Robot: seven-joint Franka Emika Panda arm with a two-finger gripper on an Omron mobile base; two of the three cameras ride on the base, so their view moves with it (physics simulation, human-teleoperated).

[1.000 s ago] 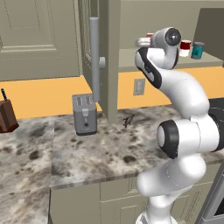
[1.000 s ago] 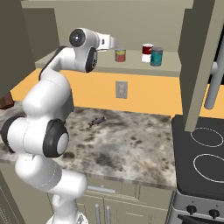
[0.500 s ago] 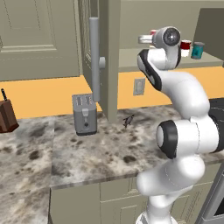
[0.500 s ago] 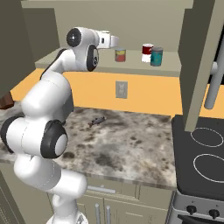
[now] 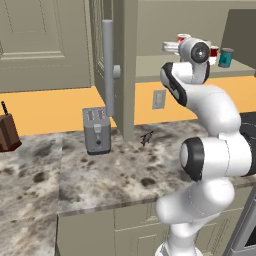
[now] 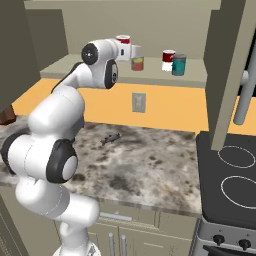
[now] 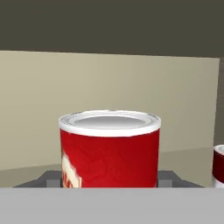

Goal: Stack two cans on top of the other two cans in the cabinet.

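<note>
red can (image 7: 109,151) base cut off, pincer (image 7: 109,181) fingertips hidden

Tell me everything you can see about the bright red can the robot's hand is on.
The bright red can is a glossy cylinder with a silver lid, a white rim and a pale label patch at its lower left. It stands upright between the fingers, which flank its base. In the right base view it is lifted above the cabinet shelf, near the brownish can.

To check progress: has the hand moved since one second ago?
Yes. In the right base view the hand, holding the red can, shifted slightly right and down, toward the brown can.
</note>
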